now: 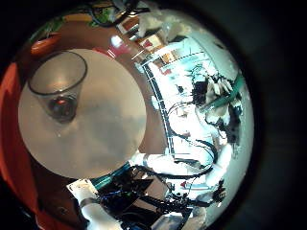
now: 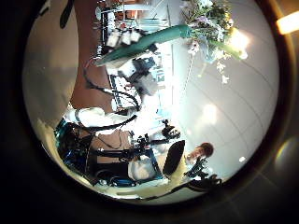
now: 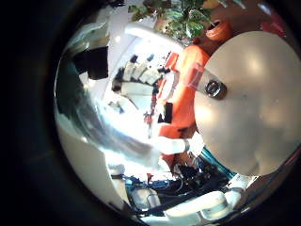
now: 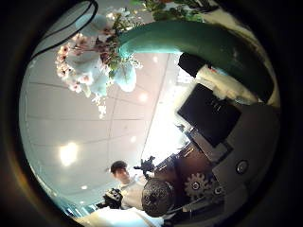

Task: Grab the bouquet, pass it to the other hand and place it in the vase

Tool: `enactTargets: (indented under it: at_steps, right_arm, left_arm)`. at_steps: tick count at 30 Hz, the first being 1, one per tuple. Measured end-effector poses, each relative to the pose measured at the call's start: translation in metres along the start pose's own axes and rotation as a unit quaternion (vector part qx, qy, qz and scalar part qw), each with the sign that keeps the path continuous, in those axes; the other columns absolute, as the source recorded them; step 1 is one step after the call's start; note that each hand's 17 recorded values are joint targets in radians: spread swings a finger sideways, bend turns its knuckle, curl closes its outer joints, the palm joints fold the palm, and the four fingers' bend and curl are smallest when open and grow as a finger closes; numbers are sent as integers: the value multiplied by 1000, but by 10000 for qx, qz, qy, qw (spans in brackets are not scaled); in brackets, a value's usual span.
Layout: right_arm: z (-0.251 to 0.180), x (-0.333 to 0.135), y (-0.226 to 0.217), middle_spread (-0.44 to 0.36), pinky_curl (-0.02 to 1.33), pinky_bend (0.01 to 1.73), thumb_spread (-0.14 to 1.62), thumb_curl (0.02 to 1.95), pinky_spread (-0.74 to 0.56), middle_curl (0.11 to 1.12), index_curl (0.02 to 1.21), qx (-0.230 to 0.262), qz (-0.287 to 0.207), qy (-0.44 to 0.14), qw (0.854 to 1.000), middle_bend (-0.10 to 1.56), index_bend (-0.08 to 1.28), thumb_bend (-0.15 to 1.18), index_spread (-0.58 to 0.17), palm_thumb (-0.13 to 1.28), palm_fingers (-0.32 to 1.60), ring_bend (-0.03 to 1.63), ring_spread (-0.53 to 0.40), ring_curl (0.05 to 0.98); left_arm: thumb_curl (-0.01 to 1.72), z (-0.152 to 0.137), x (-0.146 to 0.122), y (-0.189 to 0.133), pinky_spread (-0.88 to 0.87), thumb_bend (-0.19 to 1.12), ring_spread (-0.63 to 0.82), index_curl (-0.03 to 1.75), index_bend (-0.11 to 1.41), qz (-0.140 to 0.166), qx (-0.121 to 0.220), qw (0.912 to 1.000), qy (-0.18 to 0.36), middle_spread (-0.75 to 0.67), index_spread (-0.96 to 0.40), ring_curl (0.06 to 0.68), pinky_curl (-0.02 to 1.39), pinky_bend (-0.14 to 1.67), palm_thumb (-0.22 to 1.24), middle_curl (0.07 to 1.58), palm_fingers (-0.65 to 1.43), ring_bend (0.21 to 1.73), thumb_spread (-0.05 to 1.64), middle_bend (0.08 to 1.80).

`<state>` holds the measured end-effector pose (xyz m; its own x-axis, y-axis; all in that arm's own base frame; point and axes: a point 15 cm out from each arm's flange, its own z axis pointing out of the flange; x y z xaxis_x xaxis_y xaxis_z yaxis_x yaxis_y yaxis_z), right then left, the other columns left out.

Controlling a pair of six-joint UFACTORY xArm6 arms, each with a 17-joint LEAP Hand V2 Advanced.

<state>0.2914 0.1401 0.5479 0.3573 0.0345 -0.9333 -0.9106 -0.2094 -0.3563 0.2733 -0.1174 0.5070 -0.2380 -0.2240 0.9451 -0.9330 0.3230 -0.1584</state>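
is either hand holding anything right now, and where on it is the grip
The right hand looks closed on the bouquet, gripping its wrapped stem close to the palm. Whether the left hand holds anything cannot be told.

left hand (image 1: 144, 195): black and white parts reach in from the edge of both its palm views | right hand (image 4: 213, 132): a black block and geared parts crowd one side of its thumb-side view, white body parts edge the other view | grasp: right hand on the bouquet's wrapped stem, unreadable for the left hand

One bouquet (image 4: 142, 47), one vase (image 1: 58, 84), one table (image 1: 96, 134)
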Motion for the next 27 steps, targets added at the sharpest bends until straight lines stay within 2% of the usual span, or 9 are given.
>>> enactTargets:
  at_steps: [6, 14, 20, 27]
  right_arm:
    - [17, 31, 15, -126, 862, 1260, 833, 1223, -192, 777, 840, -474, 27, 329, 9983, 1394, 1230, -5, -203, 1095, 1141, 1492, -182, 683]
    - [41, 55, 39, -126, 892, 1244, 835, 1246, -197, 776, 835, -914, 284, 210, 9952, 1402, 1234, -5, -202, 1091, 1138, 1489, -184, 685]
    - [50, 57, 47, -126, 915, 1231, 837, 1262, -201, 774, 831, -1133, 300, 261, 9928, 1404, 1237, -6, -201, 1089, 1138, 1486, -186, 688]
    - [59, 64, 53, -126, 935, 1218, 838, 1276, -205, 773, 828, -1345, 343, 471, 9892, 1405, 1239, -6, -201, 1087, 1139, 1484, -187, 691]
  left_arm:
    - [317, 7, 15, 3, 552, -32, 577, 302, 165, 273, -117, 9988, 390, 487, 168, 223, 318, 201, 50, 332, 45, 451, 868, 201]
    - [325, 11, 28, -1, 529, -30, 566, 318, 189, 244, -86, 9976, 644, 433, 186, 215, 302, 178, 72, 349, 116, 437, 858, 240]
    - [331, 11, 20, -10, 514, -29, 550, 344, 195, 239, 35, 9976, 645, 361, 174, 210, 281, 171, 99, 365, 170, 424, 861, 270]
    - [335, 20, 21, -10, 468, -28, 479, 366, 192, 151, -104, 9965, 811, 209, 137, 217, 243, 153, 132, 434, 336, 472, 868, 447]
